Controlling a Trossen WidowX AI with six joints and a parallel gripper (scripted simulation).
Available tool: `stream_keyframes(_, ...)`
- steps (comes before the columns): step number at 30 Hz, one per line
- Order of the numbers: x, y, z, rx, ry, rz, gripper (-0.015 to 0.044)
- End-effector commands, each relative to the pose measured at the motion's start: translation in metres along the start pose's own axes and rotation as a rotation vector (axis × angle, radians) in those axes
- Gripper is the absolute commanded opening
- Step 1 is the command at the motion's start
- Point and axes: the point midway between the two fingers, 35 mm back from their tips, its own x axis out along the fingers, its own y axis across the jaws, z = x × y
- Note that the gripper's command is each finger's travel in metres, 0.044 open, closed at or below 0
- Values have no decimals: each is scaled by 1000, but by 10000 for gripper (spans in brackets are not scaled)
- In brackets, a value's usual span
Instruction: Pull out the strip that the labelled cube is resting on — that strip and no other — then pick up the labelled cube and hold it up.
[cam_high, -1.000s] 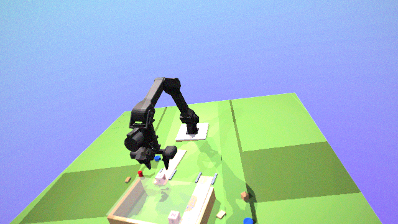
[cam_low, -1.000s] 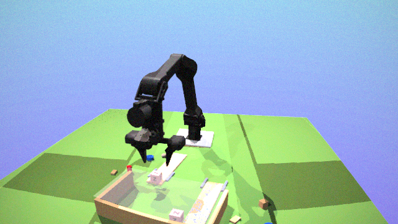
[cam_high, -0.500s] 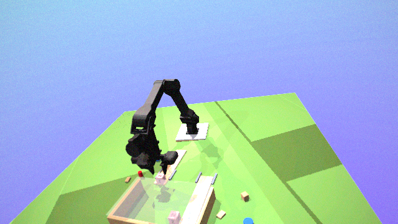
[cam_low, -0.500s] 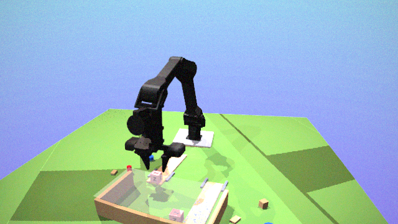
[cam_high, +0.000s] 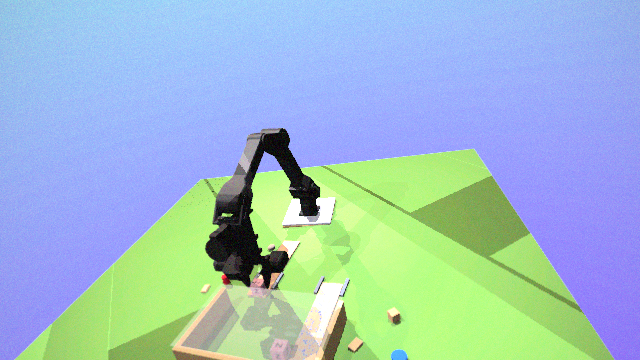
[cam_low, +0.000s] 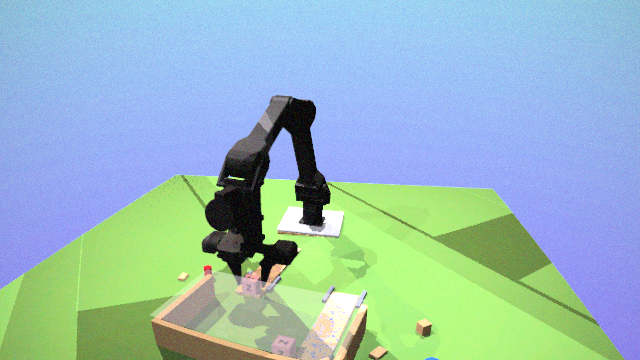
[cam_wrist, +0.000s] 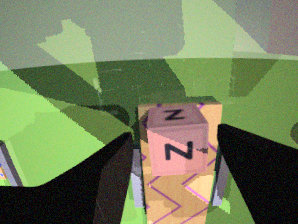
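A pink cube marked Z (cam_wrist: 176, 141) (cam_high: 258, 286) (cam_low: 250, 286) rests on the far end of a tan strip with a purple zigzag (cam_wrist: 174, 219) (cam_high: 289, 247) (cam_low: 274, 272), at the near edge of a wooden box. My gripper (cam_wrist: 174, 135) (cam_high: 256, 278) (cam_low: 250, 272) is down at the cube with one dark finger on each side of it. In the wrist view a small gap shows between each finger and the cube. The gripper is open and grips nothing.
The wooden box (cam_high: 202, 320) (cam_low: 195, 342) has a see-through cover and holds a second pink cube (cam_high: 280, 347) (cam_low: 283, 345) beside a speckled strip (cam_high: 322, 310) (cam_low: 332, 315). Grey guide rails (cam_high: 319, 285) flank the strips. A red block (cam_high: 226, 279), tan blocks (cam_high: 394, 315) and a blue disc (cam_high: 399, 355) lie around.
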Motion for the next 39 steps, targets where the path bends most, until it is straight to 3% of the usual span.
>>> stream_keyframes(1,10,-1,-2,6,12,-2,250)
stream_keyframes(9,10,-1,-2,6,12,-2,250)
stream_keyframes(13,7,0,-1,0,7,1,145)
stream_keyframes(20,7,0,-1,0,7,1,98)
stream_keyframes(24,6,0,-2,2,7,1,0)
stream_keyframes(39,-29,2,-51,8,15,-1,0)
